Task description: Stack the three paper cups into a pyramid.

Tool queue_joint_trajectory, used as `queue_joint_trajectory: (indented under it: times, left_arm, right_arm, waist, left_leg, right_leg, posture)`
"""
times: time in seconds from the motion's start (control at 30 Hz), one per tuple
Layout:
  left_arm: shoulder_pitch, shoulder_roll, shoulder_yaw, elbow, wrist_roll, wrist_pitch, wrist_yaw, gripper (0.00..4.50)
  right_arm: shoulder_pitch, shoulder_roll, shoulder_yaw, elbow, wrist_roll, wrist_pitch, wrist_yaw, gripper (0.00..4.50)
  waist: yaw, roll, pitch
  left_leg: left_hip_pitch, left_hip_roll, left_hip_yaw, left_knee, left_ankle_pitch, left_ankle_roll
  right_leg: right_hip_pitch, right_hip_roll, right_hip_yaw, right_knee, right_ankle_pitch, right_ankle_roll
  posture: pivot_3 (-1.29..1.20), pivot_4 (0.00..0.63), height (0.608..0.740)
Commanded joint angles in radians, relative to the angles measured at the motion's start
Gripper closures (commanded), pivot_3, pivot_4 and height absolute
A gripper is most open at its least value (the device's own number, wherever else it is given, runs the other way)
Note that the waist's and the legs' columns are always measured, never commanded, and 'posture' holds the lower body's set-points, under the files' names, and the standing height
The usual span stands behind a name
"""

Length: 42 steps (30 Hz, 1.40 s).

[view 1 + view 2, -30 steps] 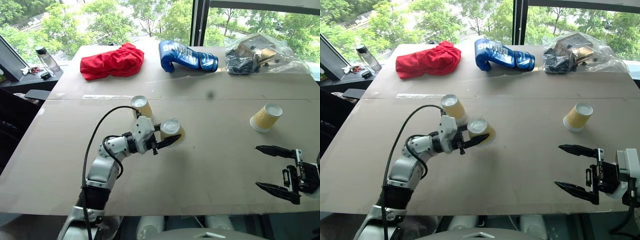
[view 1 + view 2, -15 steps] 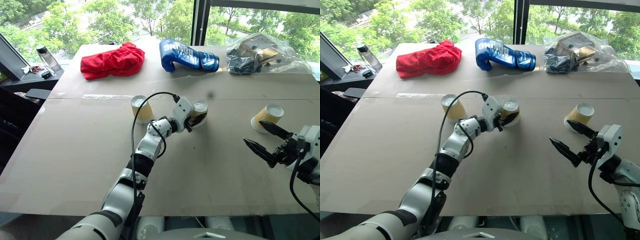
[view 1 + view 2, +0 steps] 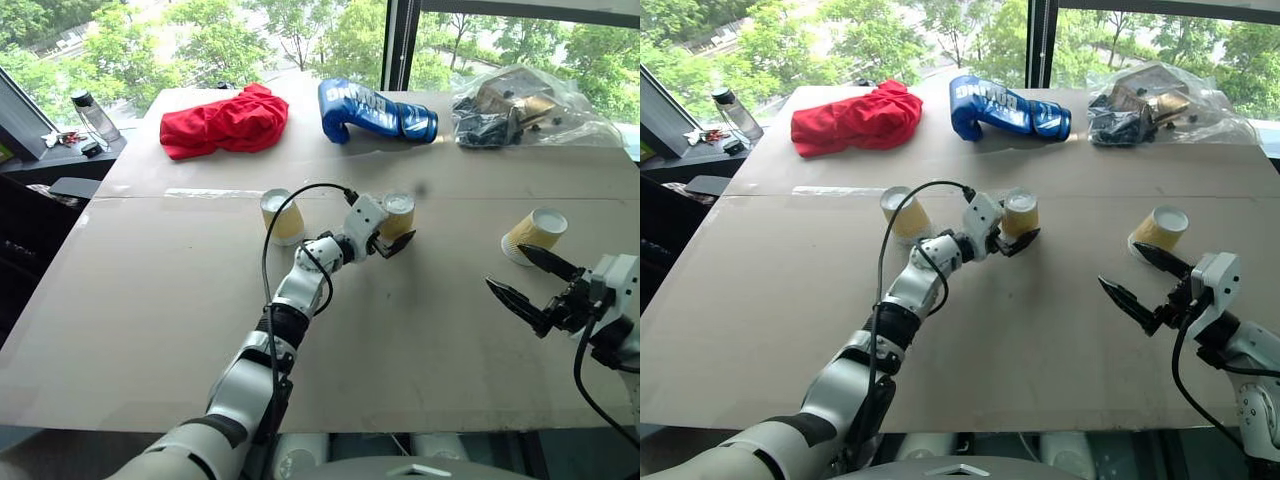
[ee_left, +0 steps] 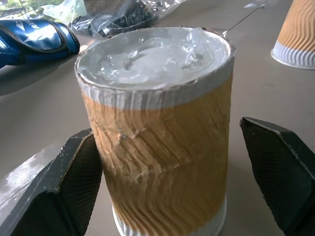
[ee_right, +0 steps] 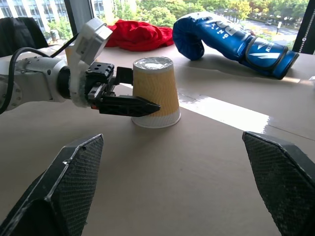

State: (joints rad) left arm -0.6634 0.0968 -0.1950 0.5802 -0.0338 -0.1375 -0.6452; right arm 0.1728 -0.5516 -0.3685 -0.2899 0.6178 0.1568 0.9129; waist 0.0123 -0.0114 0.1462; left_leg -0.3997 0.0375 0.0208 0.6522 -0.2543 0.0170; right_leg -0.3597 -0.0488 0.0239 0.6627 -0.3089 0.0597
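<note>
Three paper cups with tan ribbed walls stand upside down on the brown table (image 3: 150,300). The middle cup (image 3: 398,215) stands between the fingers of my left gripper (image 3: 394,233), which is open. In the left wrist view one finger (image 4: 78,182) lies against this cup (image 4: 157,142) and the other finger (image 4: 280,172) stands apart from it. Another cup (image 3: 283,217) stands to its left, beside my left forearm. The third cup (image 3: 533,235) stands at the right. My right gripper (image 3: 506,267) is open just in front of it and holds nothing.
Along the far edge of the table lie a red cloth (image 3: 225,122), a blue boxing glove (image 3: 375,110) and a clear plastic bag of dark items (image 3: 520,105). A water bottle (image 3: 92,117) stands on a ledge at the far left.
My left gripper carried the middle cup right and away from me, set it down base up, then opened. My right gripper swung toward the right cup.
</note>
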Motion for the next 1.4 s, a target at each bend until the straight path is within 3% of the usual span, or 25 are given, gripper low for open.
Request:
queue_joint_trajectory:
  times: [0.03,0.2,0.47,0.77,1.37,1.4]
  left_arm:
    - [0.013,0.023,0.024,-0.184,-0.055,0.037,-0.044,0.02]
    - [0.052,0.073,0.041,-0.412,-0.106,0.165,-0.063,0.02]
    - [0.052,0.215,0.050,-0.742,-0.307,0.472,-0.218,0.02]
    - [-0.004,0.409,0.059,-0.927,-0.497,0.805,-0.333,0.02]
    - [0.008,0.479,0.073,-0.972,-0.518,0.841,-0.301,0.02]
    - [0.009,0.482,0.075,-0.977,-0.520,0.844,-0.299,0.01]
  right_arm:
    - [-0.001,0.017,-0.055,0.005,0.035,-0.062,0.014,0.00]
    - [-0.014,0.044,-0.106,0.041,0.033,-0.139,-0.008,0.00]
    - [-0.140,0.077,-0.143,0.190,-0.105,-0.191,-0.260,0.00]
    - [-0.283,0.086,-0.085,0.338,-0.169,-0.141,-0.370,0.00]
    - [-0.380,0.099,-0.013,0.475,-0.193,-0.124,-0.381,0.00]
    - [-0.386,0.103,-0.014,0.481,-0.188,-0.122,-0.382,0.26]
  waist:
    - [0.000,0.000,0.000]
    - [0.001,0.000,0.000]
    - [-0.003,0.002,0.000]
    - [-0.006,0.002,0.000]
    - [-0.024,0.003,0.001]
    - [-0.024,0.003,0.001]
  left_leg:
    - [0.000,0.000,0.000,0.000,0.000,0.000]
    - [0.000,0.000,0.000,0.000,0.000,0.000]
    - [0.000,0.001,0.001,0.000,0.002,-0.004]
    - [0.001,0.001,0.001,0.000,0.002,-0.004]
    - [0.001,0.001,0.001,0.000,0.002,-0.004]
    - [0.001,0.001,0.001,0.000,0.002,-0.004]
  right_leg:
    - [0.000,0.000,0.000,0.000,0.000,0.000]
    - [0.000,0.000,0.000,0.000,0.000,0.000]
    - [0.000,0.000,0.001,0.001,0.000,0.000]
    - [0.000,0.000,0.001,0.001,0.000,0.000]
    - [0.000,0.000,0.002,0.001,0.000,0.000]
    - [0.000,0.000,0.002,0.001,0.000,0.000]
  posture:
    - [0.00,0.150,0.740]
    - [0.00,0.150,0.740]
    - [0.00,0.150,0.740]
    - [0.00,0.150,0.740]
    - [0.00,0.150,0.740]
    - [0.00,0.150,0.740]
